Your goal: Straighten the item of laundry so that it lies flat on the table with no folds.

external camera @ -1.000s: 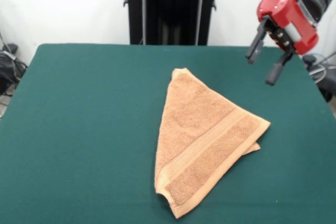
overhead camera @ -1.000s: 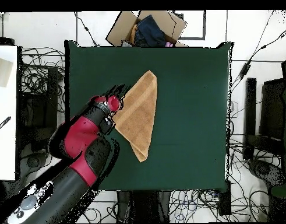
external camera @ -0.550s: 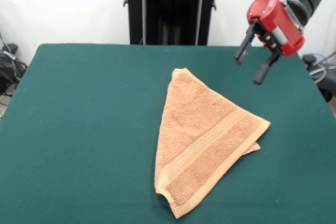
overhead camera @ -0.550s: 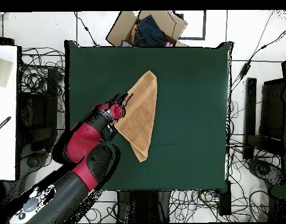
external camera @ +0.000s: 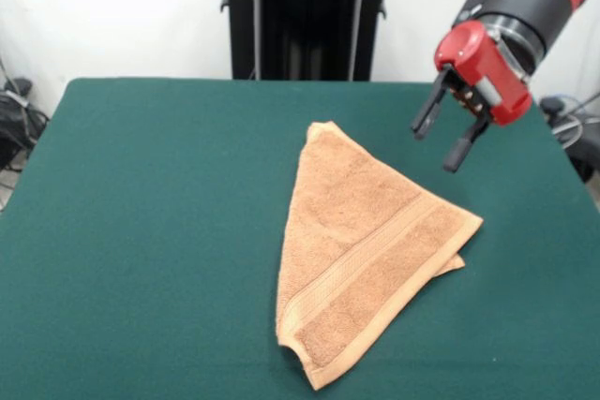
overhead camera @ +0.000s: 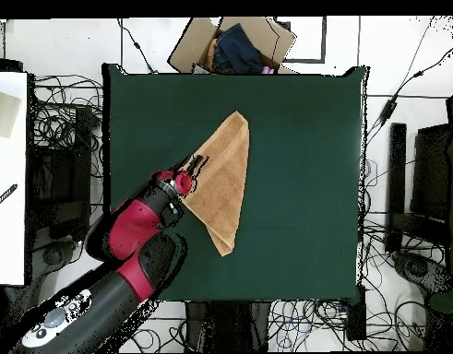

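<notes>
While the towel (external camera: pixel 361 269) lies folded on the table (external camera: pixel 150 222), the gripper (external camera: pixel 438 133) hovers spread, empty.

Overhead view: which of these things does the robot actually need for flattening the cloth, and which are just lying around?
Part of the job:
- orange-tan towel, folded into a triangle
- green table it lies on
- robot's hand, open, above the table beside the towel

Just lying about:
- cardboard box holding dark cloth, beyond the table
- cables on the floor
- white board at the side
</notes>
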